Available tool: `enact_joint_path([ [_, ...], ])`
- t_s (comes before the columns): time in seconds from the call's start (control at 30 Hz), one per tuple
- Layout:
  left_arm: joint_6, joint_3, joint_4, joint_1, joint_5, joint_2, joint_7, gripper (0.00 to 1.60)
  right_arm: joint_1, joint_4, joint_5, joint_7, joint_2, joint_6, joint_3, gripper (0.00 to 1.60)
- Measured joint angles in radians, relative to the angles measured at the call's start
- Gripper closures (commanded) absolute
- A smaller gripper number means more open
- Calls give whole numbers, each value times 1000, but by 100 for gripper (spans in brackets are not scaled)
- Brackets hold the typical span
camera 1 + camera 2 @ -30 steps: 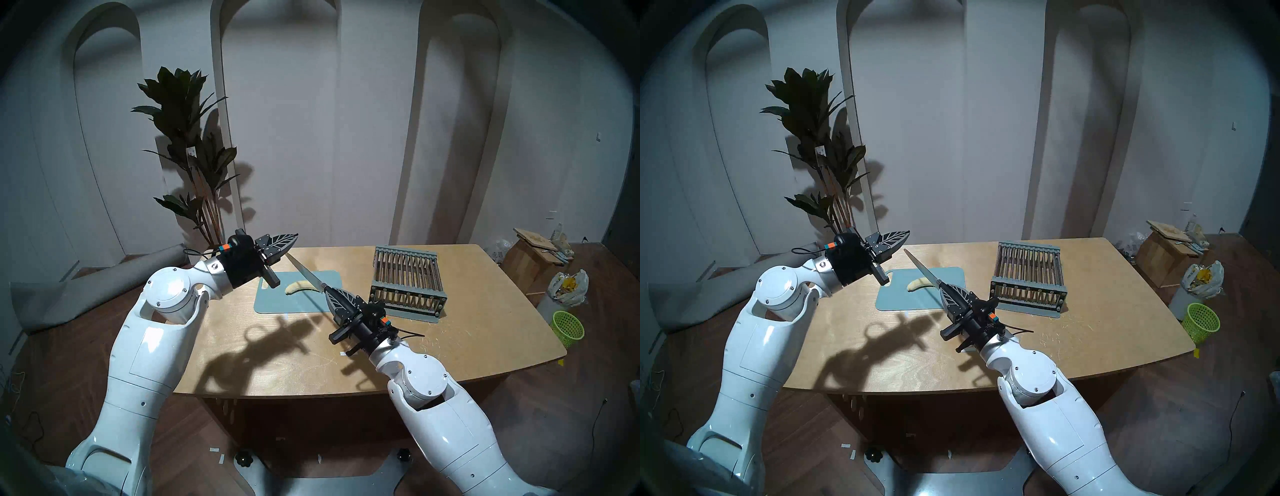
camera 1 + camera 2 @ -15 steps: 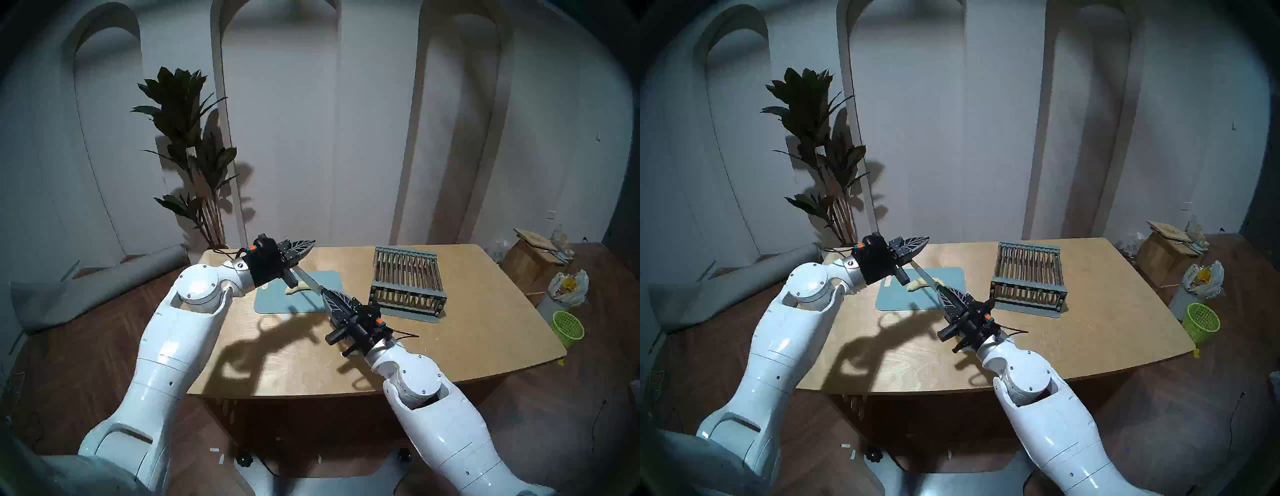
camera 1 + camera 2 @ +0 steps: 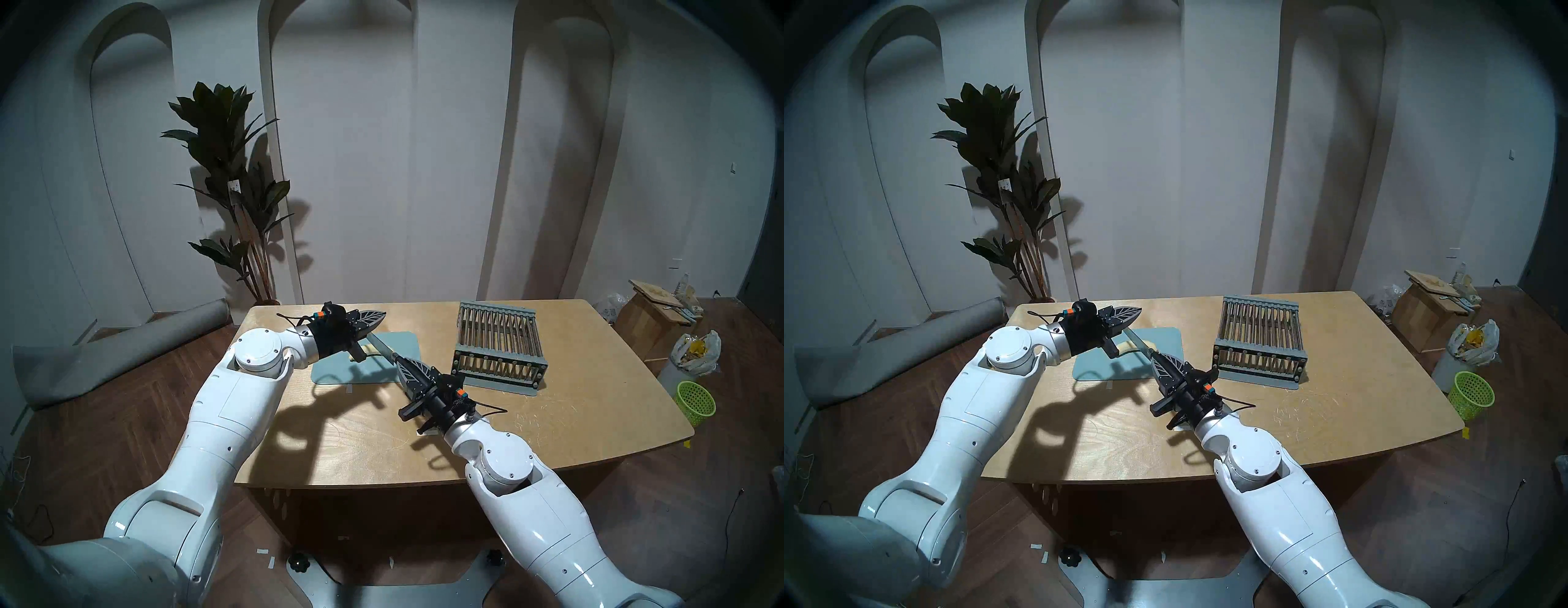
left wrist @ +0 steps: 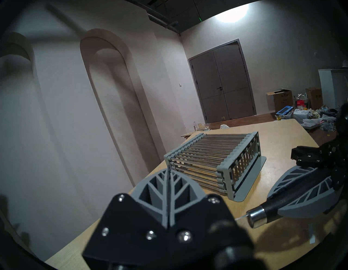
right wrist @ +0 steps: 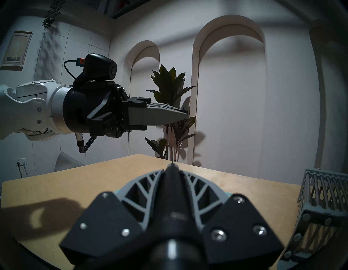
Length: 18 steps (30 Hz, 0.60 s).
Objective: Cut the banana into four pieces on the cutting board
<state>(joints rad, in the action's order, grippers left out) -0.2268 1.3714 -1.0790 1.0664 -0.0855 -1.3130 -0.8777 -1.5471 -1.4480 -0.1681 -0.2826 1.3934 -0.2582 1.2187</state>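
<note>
Your right gripper [image 3: 407,368], jaws clamped on the knife [image 3: 384,349], needs a downward press through the banana [image 3: 1125,347] while the left gripper [image 3: 373,319] hovers with jaws closed and empty.

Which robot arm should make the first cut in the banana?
Probably the right: its tool is shut on the knife, whose blade crosses the banana on the cutting board. The left tool is shut and empty.

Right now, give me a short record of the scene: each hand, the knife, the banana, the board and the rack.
right hand: shut on the knife handle
knife: blade crosses the banana
banana: on the cutting board, partly hidden
cutting board: flat on the table
left hand: shut, empty, above the board's far left part
rack: right of the board
</note>
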Motion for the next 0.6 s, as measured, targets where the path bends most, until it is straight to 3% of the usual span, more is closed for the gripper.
enact_joint_path([
  [0.6, -147, -53, 305, -145, 68, -24, -97, 160, 47, 84, -3, 7, 19, -24, -31, 160],
])
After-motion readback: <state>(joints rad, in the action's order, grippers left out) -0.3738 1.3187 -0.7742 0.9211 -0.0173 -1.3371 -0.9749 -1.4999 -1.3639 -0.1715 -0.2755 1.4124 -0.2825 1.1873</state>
